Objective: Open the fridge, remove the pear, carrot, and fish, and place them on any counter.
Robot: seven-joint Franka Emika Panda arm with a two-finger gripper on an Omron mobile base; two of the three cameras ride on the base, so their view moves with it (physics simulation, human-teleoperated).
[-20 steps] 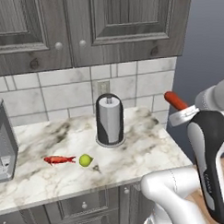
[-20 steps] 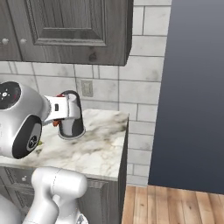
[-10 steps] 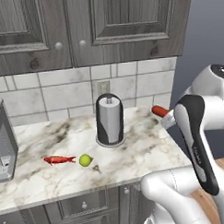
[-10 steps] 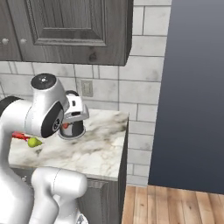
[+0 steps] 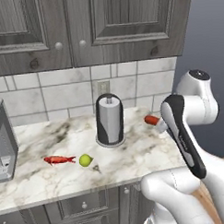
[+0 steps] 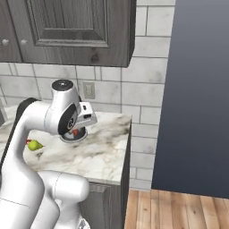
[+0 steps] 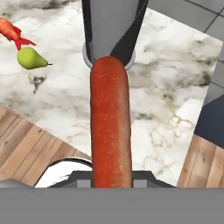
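Since a second ago my arm has swung down and in over the counter (image 5: 134,152), bringing the carrot (image 7: 110,122) from up near the tiles to just above the marble, right of the paper towel holder (image 5: 109,119). The counter's white veined top already carries the fish (image 5: 58,159) and, touching distance from its tail end, the pear (image 5: 85,159), both well to the left of where I am. My gripper (image 7: 111,181) is narrowed onto the carrot's thick end, and the stick runs straight out ahead of my fingertips, its tip toward the holder's base. I judge it light, stiff and smooth-skinned, so it could pivot or slip; holding it nearer its middle would be steadier. Here it hangs above bare marble, not yet touching it.
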